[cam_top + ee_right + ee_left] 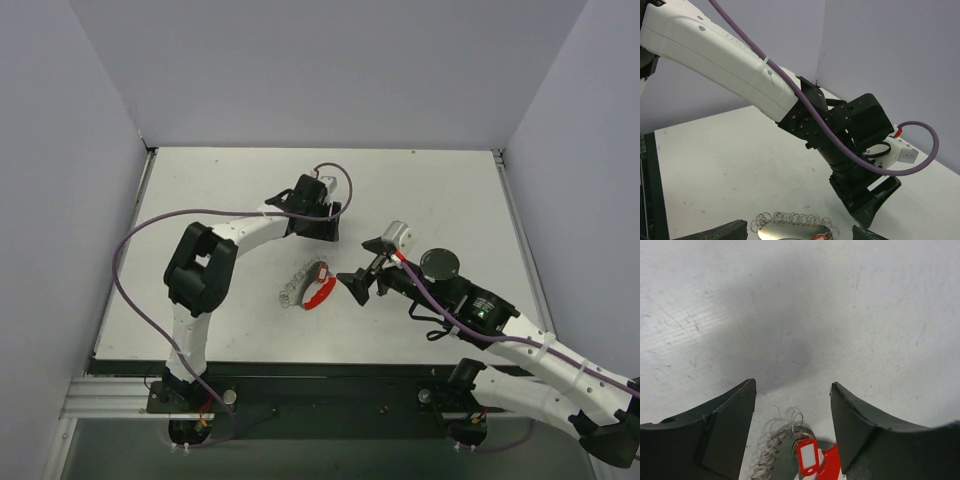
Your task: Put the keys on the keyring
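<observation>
– White counter (200, 310), plain lilac walls (330, 70). Where is the keyring?

– The keyring (318, 296) lies flat in the middle of the counter, between my two tools. In the top view its long axis slants from near-left to far-right. The red arc (831, 466) is its near-right half and the chain band (795, 219) its far-left half.

– And the key?

– The key (807, 456) rests at the loop's far end, where arc and band meet, and it touches them. I cannot tell whether it is threaded on.

– What are your tools doing?

– My left tool (792, 385) is spread wide with the key and part of the band showing between its fingers (715, 435). My right tool (799, 227) is spread too, and empty.

– Which way is the loop from each?

– From the left tool it lies back toward my bases. Key and band show only at the bottom edge of that wrist view, behind the fingertips. From the right tool it lies to my left, with the band running across the gap between the fingers.

– Which arm is nearer?

– The left one, I judge, since it sits low over the counter, close by the key. The right hangs much higher, so it would have to come down before it could close on anything.
</observation>
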Motion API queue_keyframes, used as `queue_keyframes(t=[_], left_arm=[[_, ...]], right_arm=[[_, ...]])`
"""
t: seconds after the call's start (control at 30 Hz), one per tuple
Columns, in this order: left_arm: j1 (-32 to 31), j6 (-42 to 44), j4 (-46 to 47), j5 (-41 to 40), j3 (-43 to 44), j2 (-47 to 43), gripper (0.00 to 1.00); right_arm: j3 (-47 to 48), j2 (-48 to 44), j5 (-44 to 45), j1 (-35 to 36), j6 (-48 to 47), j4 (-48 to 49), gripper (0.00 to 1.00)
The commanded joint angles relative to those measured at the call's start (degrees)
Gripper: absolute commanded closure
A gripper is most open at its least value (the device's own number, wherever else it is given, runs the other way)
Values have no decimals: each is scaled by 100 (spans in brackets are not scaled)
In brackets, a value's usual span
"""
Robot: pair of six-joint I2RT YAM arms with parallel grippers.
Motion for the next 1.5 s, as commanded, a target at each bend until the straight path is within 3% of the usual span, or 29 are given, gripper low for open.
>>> queue_keyframes(t=[0.0, 0.13, 0.47, 0.9, 1.33, 1.47], left_arm=[[-81, 394, -245, -985, 587, -67, 26], [-221, 605, -115, -1618, 359, -603, 10], [-248, 763, 509, -2094, -1029, -2519, 9], [-231, 684, 1362, -2234, -2831, -5488, 9], [-204, 202, 616, -2630, -3816, -7239, 9], [-204, 148, 414, -2761, -4053, -7494, 9]], right_arm=[[14, -97, 97, -35, 36, 140, 17], [14, -132, 106, -36, 71, 140, 16], [5, -220, -87, -79, 124, 166, 0], [-100, -387, -9, -115, 194, 237, 0], [-311, -580, 589, -150, 414, 298, 0], [-443, -747, 1360, -150, 572, 228, 0]])
